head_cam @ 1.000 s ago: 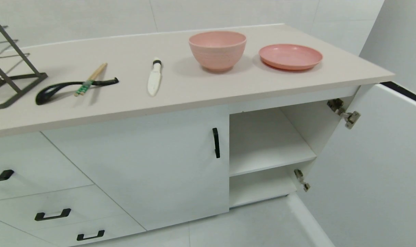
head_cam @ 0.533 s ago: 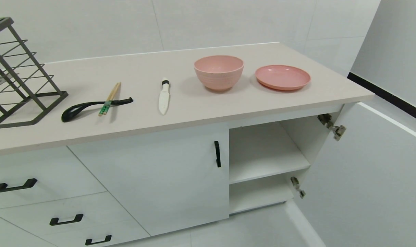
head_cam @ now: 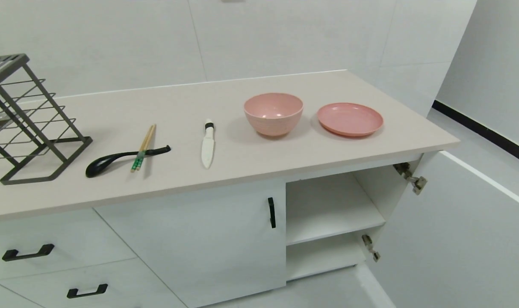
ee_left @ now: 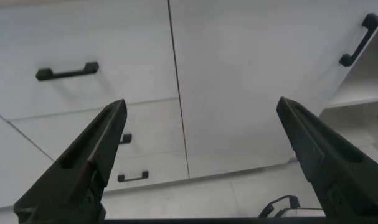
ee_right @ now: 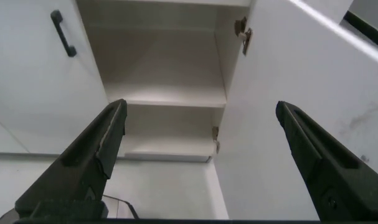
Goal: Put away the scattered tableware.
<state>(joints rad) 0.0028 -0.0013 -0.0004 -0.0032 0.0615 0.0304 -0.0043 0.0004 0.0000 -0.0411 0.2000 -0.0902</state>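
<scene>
On the beige countertop (head_cam: pixel 114 115) lie a pink bowl (head_cam: pixel 273 113), a shallow pink plate (head_cam: pixel 349 119), a white knife with a black band (head_cam: pixel 207 143), a black ladle (head_cam: pixel 123 158) and a pair of wooden chopsticks (head_cam: pixel 143 147) resting across the ladle's handle. My left gripper (ee_left: pixel 201 115) hangs low in front of the white drawer fronts, open with nothing between its fingers. My right gripper (ee_right: pixel 201 115) is also low, open and empty, facing the open cabinet shelves (ee_right: pixel 167 93).
A black wire rack (head_cam: pixel 26 117) stands at the counter's left end. The right cabinet door (head_cam: pixel 469 231) is swung wide open toward me, showing two bare shelves (head_cam: pixel 328 209). The left door has a black handle (head_cam: pixel 271 212); drawers with black pulls (head_cam: pixel 28 252) sit further left.
The head camera has tilted up and pulled back: the counter and cabinet sit lower in the picture and more of the rack shows. The tableware lies as before.
</scene>
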